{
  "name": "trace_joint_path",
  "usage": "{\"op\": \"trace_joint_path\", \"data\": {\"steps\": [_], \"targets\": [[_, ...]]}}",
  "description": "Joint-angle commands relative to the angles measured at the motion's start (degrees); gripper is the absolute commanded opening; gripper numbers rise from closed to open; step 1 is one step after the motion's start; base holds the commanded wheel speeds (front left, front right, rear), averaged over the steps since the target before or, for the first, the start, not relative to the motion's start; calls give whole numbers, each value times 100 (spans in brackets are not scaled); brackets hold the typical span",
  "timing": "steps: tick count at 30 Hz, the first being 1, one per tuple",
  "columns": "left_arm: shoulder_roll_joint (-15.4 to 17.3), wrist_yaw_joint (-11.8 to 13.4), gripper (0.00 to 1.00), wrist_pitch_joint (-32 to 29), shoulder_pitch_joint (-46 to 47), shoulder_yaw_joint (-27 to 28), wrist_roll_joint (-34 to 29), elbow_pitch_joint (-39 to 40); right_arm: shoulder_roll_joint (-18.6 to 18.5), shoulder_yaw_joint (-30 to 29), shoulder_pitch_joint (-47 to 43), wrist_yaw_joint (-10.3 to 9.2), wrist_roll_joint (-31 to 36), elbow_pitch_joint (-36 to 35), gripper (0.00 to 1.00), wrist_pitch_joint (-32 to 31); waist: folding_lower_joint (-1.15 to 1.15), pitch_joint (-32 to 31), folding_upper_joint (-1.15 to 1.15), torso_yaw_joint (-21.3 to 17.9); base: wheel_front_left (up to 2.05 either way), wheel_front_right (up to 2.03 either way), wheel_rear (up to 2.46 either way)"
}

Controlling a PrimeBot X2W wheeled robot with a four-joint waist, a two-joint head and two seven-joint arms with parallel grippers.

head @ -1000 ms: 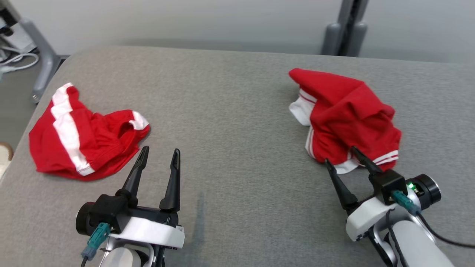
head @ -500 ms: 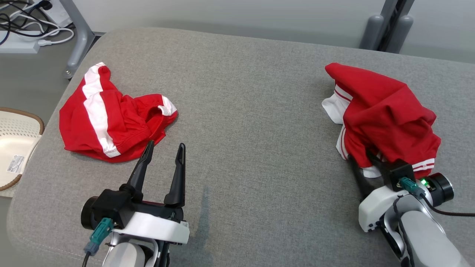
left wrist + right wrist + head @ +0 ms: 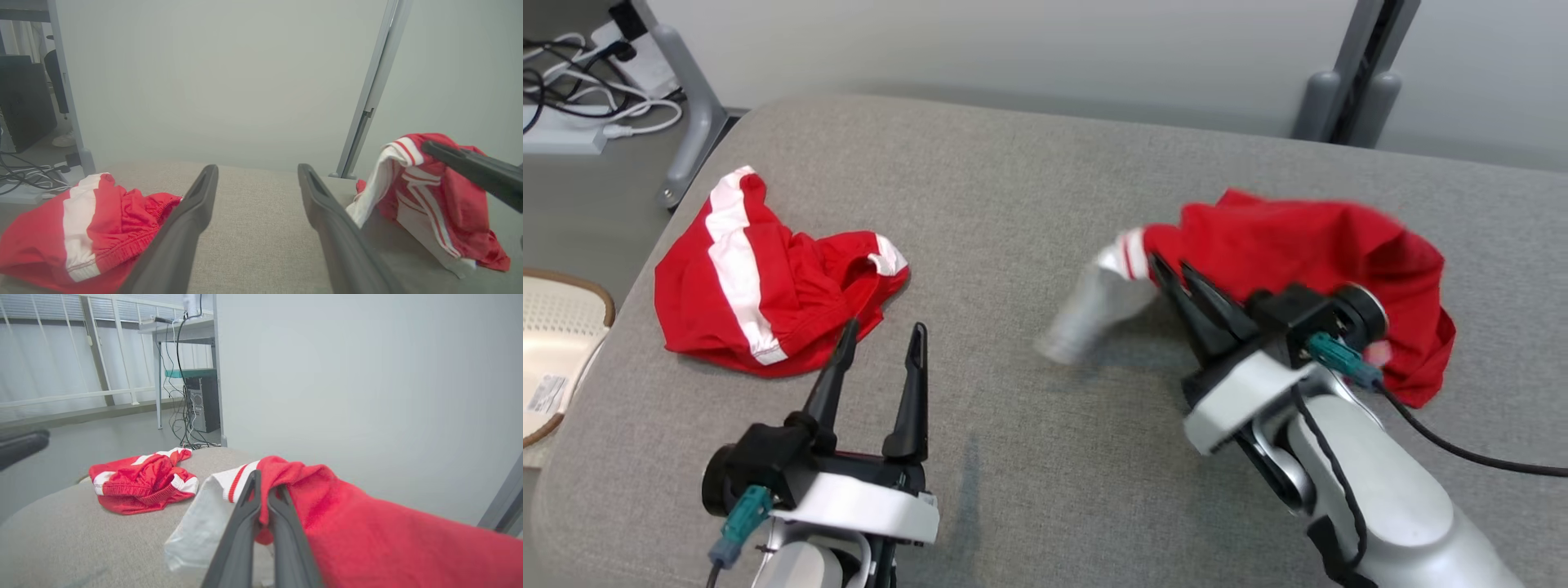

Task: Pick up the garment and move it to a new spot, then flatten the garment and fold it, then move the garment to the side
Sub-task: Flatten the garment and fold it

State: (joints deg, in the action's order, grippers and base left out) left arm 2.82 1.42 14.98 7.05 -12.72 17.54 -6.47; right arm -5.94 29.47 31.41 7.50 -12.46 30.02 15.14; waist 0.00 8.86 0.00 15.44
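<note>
Fabric of the red garment (image 3: 1307, 245) is pinched by the right gripper (image 3: 1170, 264), whose two dark fingers (image 3: 239, 539) are pressed together on a red fold just beside a white cuff (image 3: 233, 479) with red stripes; the right wrist view shows the cloth bunched between them and trailing off to the lower right. The garment is over the right half of the grey padded surface (image 3: 1013, 180), its gripped edge raised off the padding while the red bulk drapes behind the right wrist. A pale, blurred flap (image 3: 1090, 310) hangs below the fingertips toward the middle of the surface. In the left wrist view the garment hangs from the right gripper like a small tent, white striped panels facing the camera, and its lower hem seems to reach the padding, though contact is hard to make out. The left gripper (image 3: 885, 328) hovers at the near left, fingers spread apart over bare padding, tips pointing toward a second red piece (image 3: 792, 286) with a broad white stripe, crumpled on the left part of the surface; the nearer tip is well above its edge, and they do not touch. A pale perforated basket (image 3: 556, 343) sits off the left edge, and cables (image 3: 580, 98) lie on the floor beyond the far left corner
</note>
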Motion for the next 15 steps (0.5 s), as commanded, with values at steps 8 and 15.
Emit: {"op": "trace_joint_path", "data": {"steps": [8, 15], "targets": [[17, 35, 100, 19, -238, -57, -88, -41, -15, 609, 1060, -1, -1593, -1481, 0, -124, 0, -360, 0, -279, 0, 0, 0], [12, 51, 100, 19, -391, 5, -108, -11, -61, -838, 1310, -2, -2582, -1893, 0, -85, 0, -444, 0, -518, 0, 0, 0]]}}
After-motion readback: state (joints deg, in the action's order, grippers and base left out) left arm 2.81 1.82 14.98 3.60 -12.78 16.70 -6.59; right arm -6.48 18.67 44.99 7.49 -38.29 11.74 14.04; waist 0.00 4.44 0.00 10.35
